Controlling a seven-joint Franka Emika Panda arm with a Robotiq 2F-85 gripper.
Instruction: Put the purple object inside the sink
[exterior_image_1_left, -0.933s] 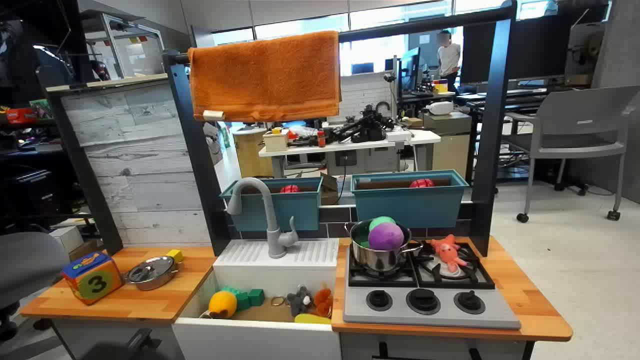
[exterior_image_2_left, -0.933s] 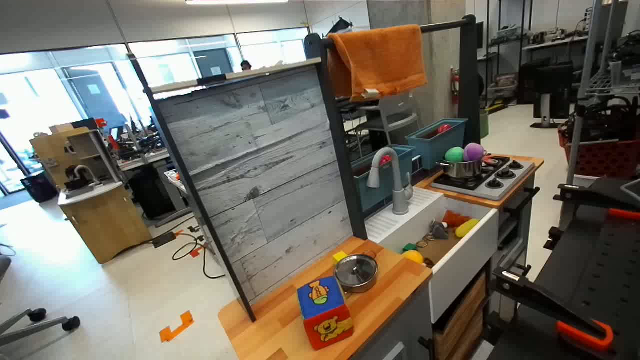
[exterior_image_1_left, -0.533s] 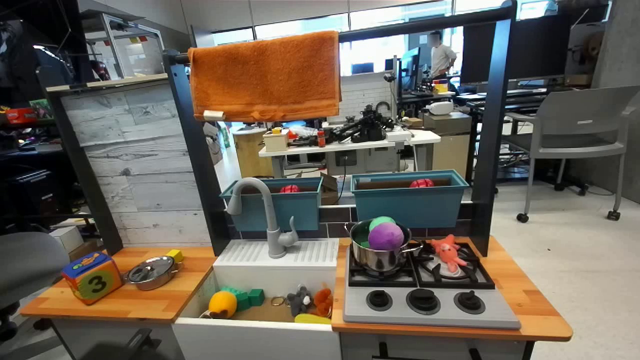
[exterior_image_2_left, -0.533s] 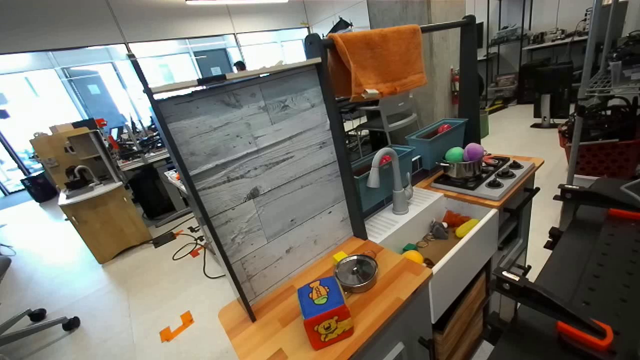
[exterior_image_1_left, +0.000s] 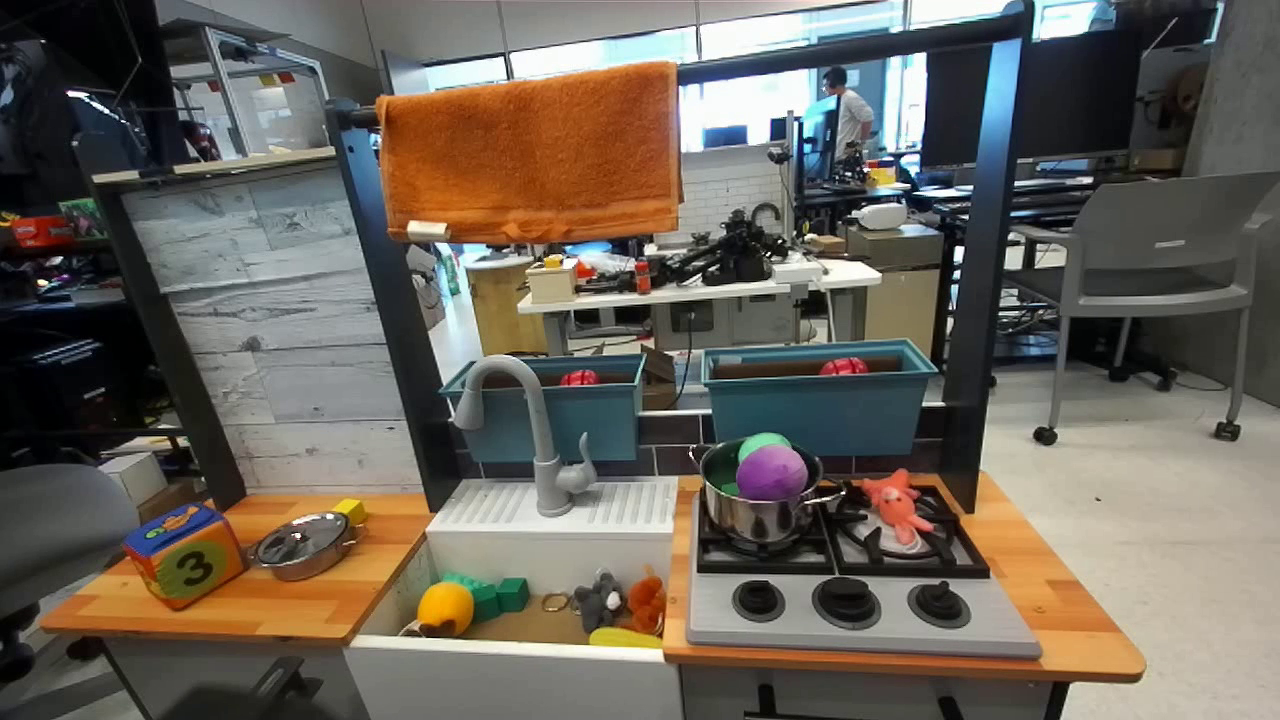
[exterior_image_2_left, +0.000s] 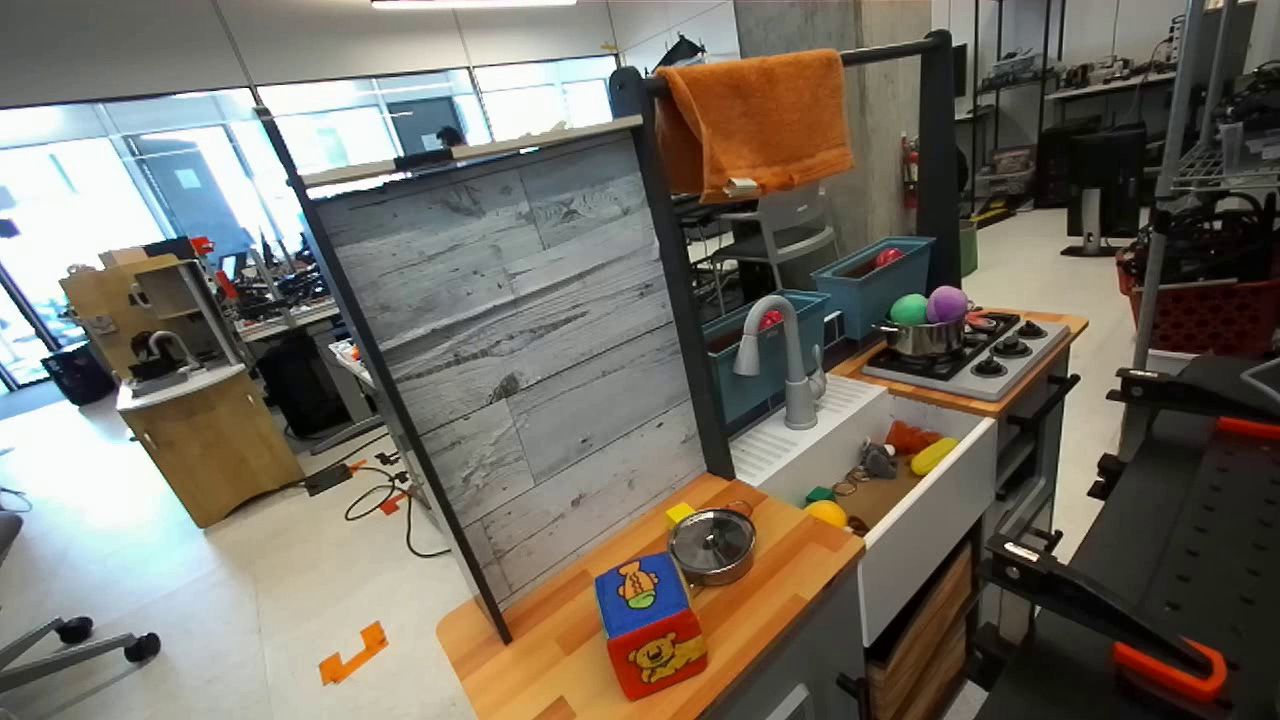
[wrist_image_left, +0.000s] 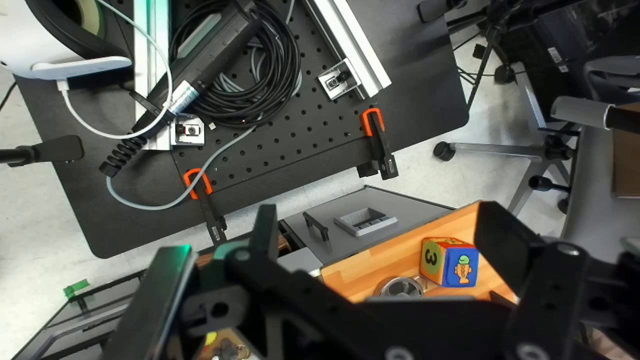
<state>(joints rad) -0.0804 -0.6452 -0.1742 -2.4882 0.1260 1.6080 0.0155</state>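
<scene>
We judge the purple ball (exterior_image_1_left: 772, 473), high in the pot (exterior_image_1_left: 755, 518) beside the green ball (exterior_image_2_left: 908, 309), light and soft, so our claw (wrist_image_left: 380, 232), spread and empty, should pinch it gently across its middle.

In an exterior view we face the sink (exterior_image_1_left: 515, 682) frontally; in an exterior view we look obliquely past the cube (exterior_image_2_left: 650, 628). The wrist view looks down, sharing this cube, lower right.

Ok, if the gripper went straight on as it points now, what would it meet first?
Likely the cabinet, framed by the open gripper in the wrist view; depth is unclear, so it could slip past to the floor or black table.
</scene>
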